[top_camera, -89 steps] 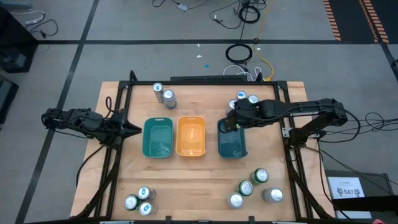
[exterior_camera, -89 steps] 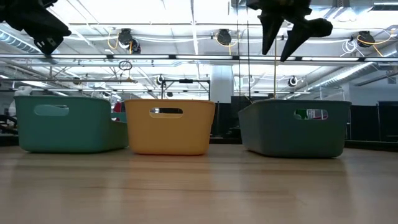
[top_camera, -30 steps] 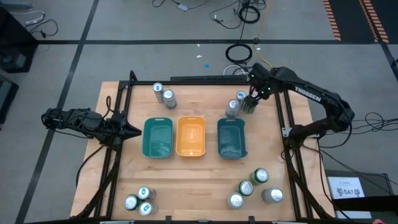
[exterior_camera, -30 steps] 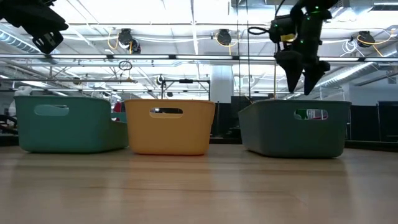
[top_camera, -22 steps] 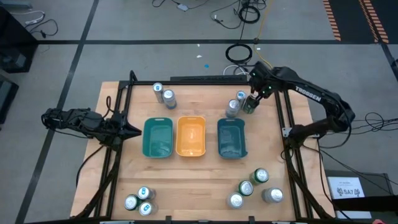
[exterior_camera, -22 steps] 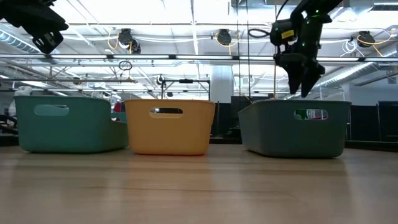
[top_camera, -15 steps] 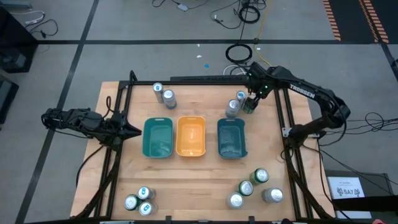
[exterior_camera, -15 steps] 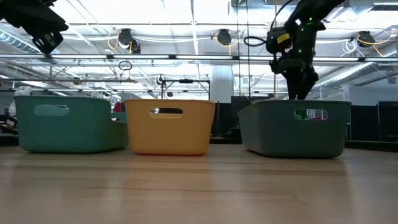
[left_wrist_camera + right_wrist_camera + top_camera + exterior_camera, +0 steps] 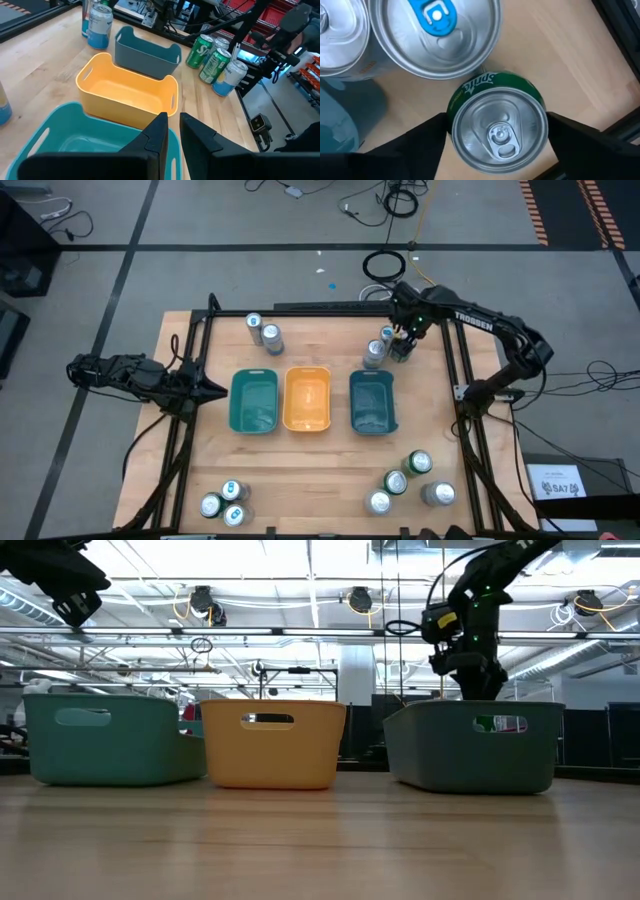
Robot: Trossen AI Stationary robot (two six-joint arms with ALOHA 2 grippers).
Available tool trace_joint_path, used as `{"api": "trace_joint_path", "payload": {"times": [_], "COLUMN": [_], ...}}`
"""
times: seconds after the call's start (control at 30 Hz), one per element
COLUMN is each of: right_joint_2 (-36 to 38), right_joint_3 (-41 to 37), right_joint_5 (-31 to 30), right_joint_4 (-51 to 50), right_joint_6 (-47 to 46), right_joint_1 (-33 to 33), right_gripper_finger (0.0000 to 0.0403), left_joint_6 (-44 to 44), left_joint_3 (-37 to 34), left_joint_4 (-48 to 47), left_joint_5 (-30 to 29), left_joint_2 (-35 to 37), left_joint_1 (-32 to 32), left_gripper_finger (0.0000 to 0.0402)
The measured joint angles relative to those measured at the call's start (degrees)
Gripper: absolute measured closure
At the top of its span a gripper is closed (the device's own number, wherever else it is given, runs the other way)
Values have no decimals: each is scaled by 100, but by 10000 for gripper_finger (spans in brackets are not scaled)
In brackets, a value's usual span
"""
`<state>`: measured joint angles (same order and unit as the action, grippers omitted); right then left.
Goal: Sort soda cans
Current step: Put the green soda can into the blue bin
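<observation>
The green soda can (image 9: pixel 497 132) stands upright on the table in the far-right group, beside a blue-tabbed can (image 9: pixel 436 30) and a silver one (image 9: pixel 374 352). My right gripper (image 9: pixel 403 348) points down over the green can and is shut on it. In the low view its fingertips are hidden behind the dark-green tray (image 9: pixel 470 745). My left gripper (image 9: pixel 170 135) hangs shut and holds nothing, at the table's left edge beside the teal tray (image 9: pixel 254 401). My right gripper comes from above, pointing down, and has the green can's wall just under the top rim (image 9: pixel 451 131) between its two fingers (image 9: pixel 420 145), one on each of two opposite sides. The can stands upright on the table.
The yellow tray (image 9: pixel 307 398) sits between the teal and dark-green trays at mid-table. Two cans (image 9: pixel 262 330) stand far left. Three cans (image 9: pixel 225 504) stand near left. Several cans (image 9: pixel 408 482) stand near right. The table frame's rail (image 9: pixel 452 355) runs close beside the gripped can.
My right gripper has sunk onto the far-right group of cans, shifted toward the table's far side and rolled about its own axis. In the low view its fingertips have dropped behind the dark-green tray. The cans have stayed put.
</observation>
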<state>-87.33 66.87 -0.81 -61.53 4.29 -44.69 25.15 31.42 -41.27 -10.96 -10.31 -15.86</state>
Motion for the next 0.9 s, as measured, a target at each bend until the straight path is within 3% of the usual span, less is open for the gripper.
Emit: {"api": "trace_joint_path", "payload": {"times": [0.13, 0.33, 0.57, 0.9], "right_joint_2": [11, 177, 1068, 2370], "right_joint_3": [11, -23, -9, -7], "right_joint_5": [150, 152, 73, 183], "right_joint_4": [-121, -368, -723, -1151], "right_joint_6": [-127, -448, -1067, -2421], "right_joint_1": [-70, -27, 99, 1008], "right_gripper_finger": [129, 132, 131, 126], "left_joint_6": [-1, -2, -10, -203], "left_joint_3": [0, 0, 0, -2], "left_joint_4": [0, -26, -41, -44], "left_joint_5": [0, 0, 0, 0], "left_joint_2": [0, 0, 0, 0], "left_joint_1": [0, 0, 0, 0], "left_gripper_finger": [343, 343, 343, 343]}}
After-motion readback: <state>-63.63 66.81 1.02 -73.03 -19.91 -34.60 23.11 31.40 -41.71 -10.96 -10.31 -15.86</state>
